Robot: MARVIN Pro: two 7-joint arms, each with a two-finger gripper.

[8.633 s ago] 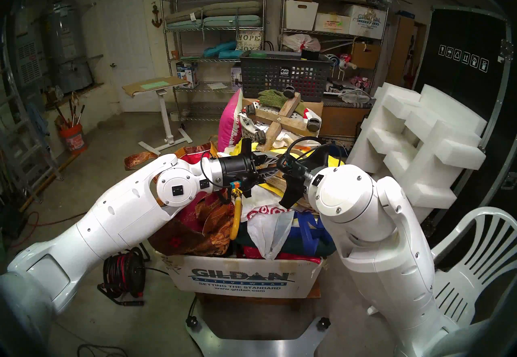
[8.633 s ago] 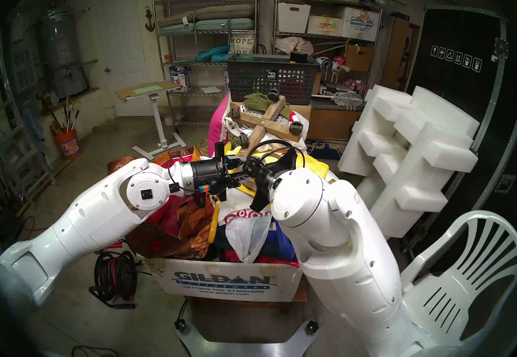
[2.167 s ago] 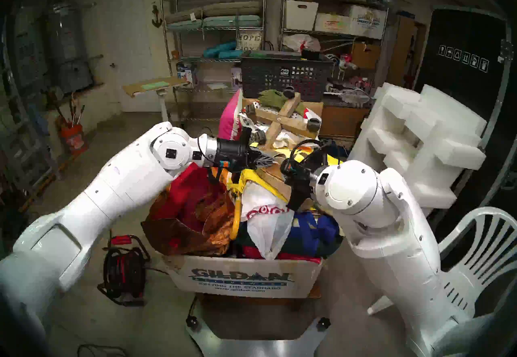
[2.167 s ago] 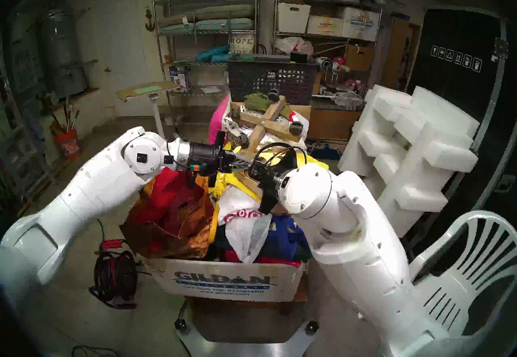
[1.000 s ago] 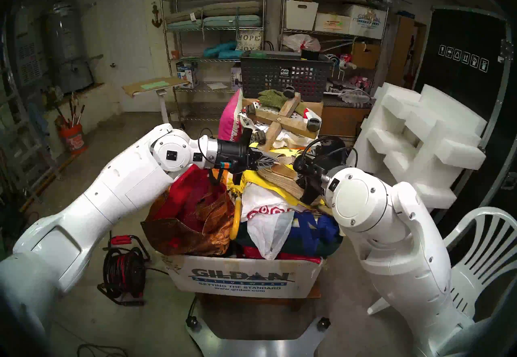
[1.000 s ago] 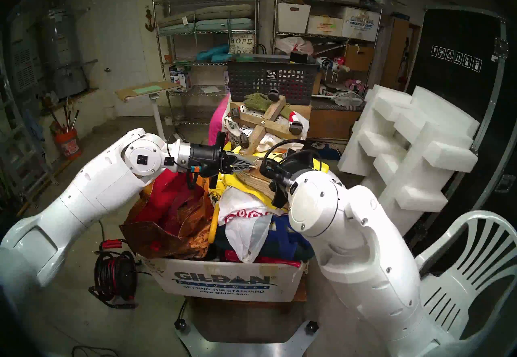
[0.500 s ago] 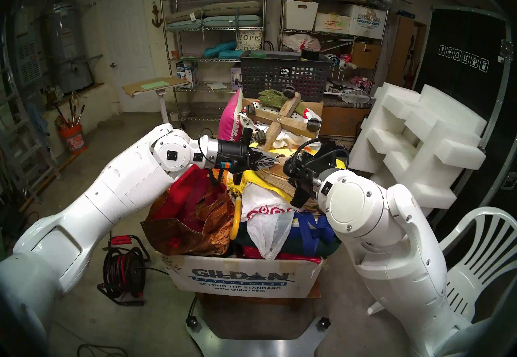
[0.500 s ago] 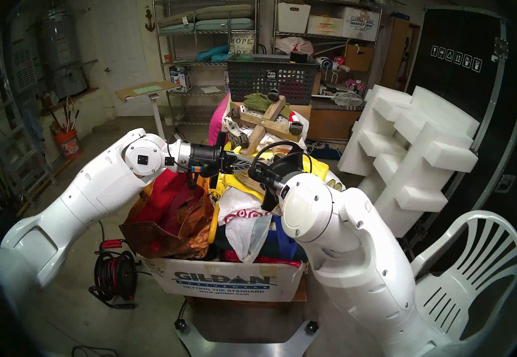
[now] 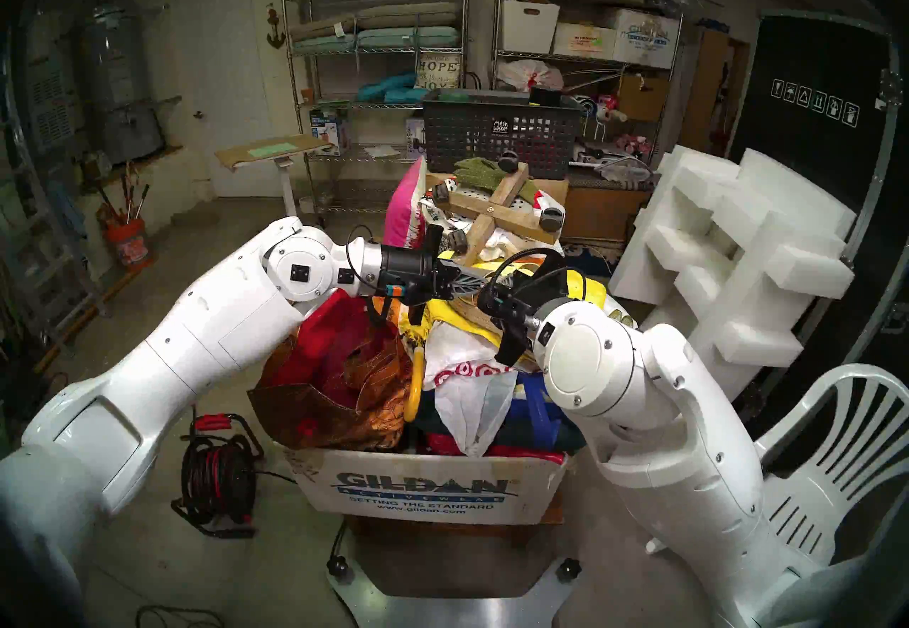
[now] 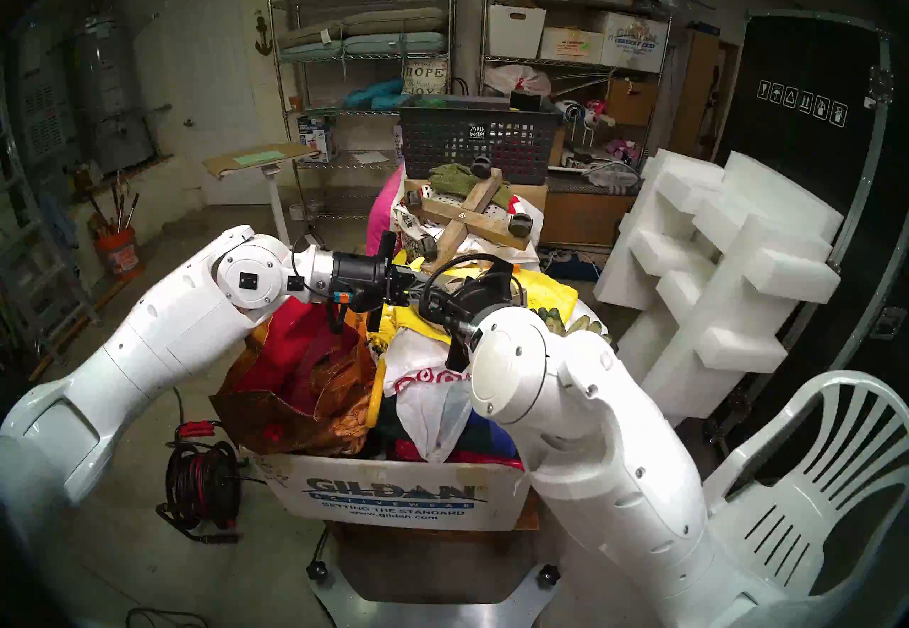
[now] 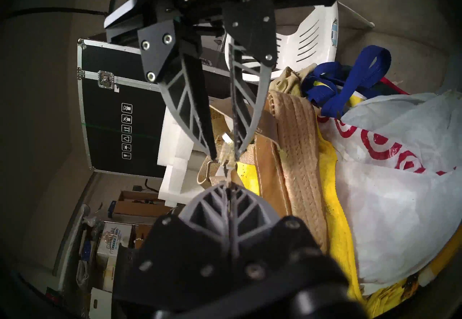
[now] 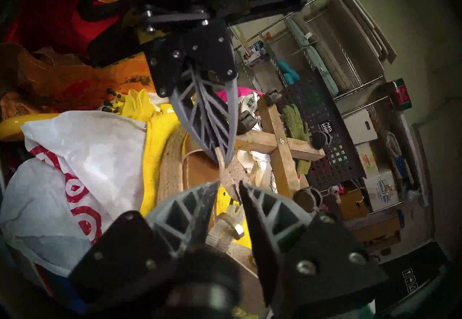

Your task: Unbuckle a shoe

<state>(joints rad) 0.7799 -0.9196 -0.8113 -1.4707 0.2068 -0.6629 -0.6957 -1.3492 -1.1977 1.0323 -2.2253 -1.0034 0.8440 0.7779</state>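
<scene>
**Two grippers meeting at the sandal's ankle strap, on top of the box pile**

Nearest me, a white cardboard carton printed with blue lettering point(image 9: 428, 489) is sitting on a low wooden stand, heaped over its rim with soft stuff: a crinkled white plastic bag with red rings point(image 11: 390, 186), a limp yellow cloth point(image 11: 332, 201), a blue webbing handle point(image 11: 355, 76).

On top of that heap the espadrille sandal with braided jute sole and tan footbed point(image 11: 297, 161) is lying tipped on its side. Its long axis is running roughly across in front of the robot, with the left arm reaching in from one end and the right arm from the near side.

The thin gold ankle strap point(image 11: 208, 173) is standing up off the footbed, between the two grippers. The left gripper point(image 11: 228, 187) is fully closed, its grey ribbed fingertips pinching the strap's end. The small square metal buckle point(image 12: 236, 227) is sitting just beside that pinch, directly between the fingers of the right gripper point(image 12: 228, 187), whose jaws are partly open and holding nothing that I can see. So the buckle is lying straight ahead of the right gripper, the nearer one for the job.

The strap looks thin, flexible and glittery; the buckle small, hard and likely fiddly. The sole is coarse, stiff rope.

Further back, a wooden cross-shaped caster dolly point(image 9: 497, 211) is resting on the pile, before a dark mesh basket point(image 9: 497, 135).
</scene>
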